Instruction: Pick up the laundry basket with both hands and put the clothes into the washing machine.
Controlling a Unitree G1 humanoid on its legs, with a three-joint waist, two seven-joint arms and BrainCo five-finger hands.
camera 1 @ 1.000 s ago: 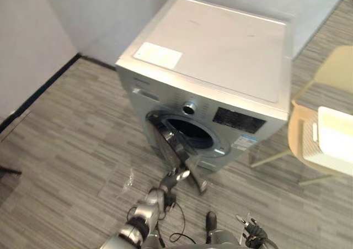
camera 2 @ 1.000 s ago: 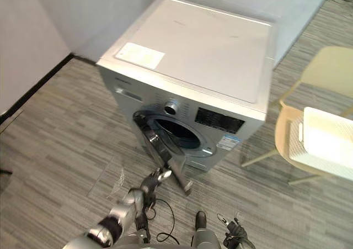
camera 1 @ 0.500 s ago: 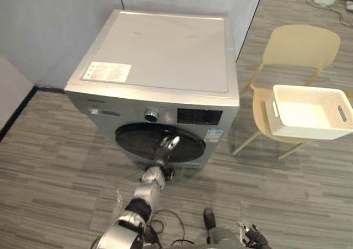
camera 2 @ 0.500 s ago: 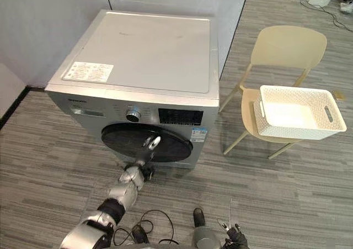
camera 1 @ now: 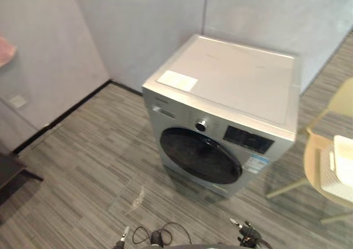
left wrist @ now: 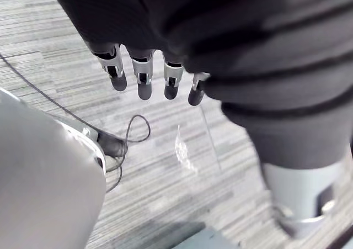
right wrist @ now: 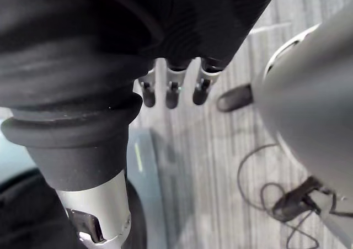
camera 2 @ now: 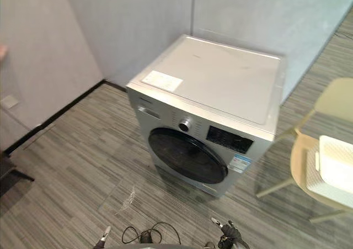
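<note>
The silver washing machine [camera 1: 237, 83] stands in the corner with its dark round door [camera 1: 201, 155] shut. A white laundry basket [camera 2: 333, 170] rests on a beige chair [camera 2: 298, 163] at the right edge, and I see no clothes in it. My left hand [left wrist: 143, 75] hangs low over the floor with its fingers straight and holds nothing. Straight fingers also show on my right hand [right wrist: 172, 91], which hangs over the floor with nothing in it. Both hands are well short of the machine and the basket.
Grey walls meet behind the machine. A scrap of clear plastic [camera 1: 135, 199] lies on the striped floor in front of it. A dark piece of furniture [camera 1: 8, 174] juts in at the left edge.
The machine's door, open a second ago with my left hand on it, has been pushed shut. My left arm has dropped away from it. The camera has swung left and back.
</note>
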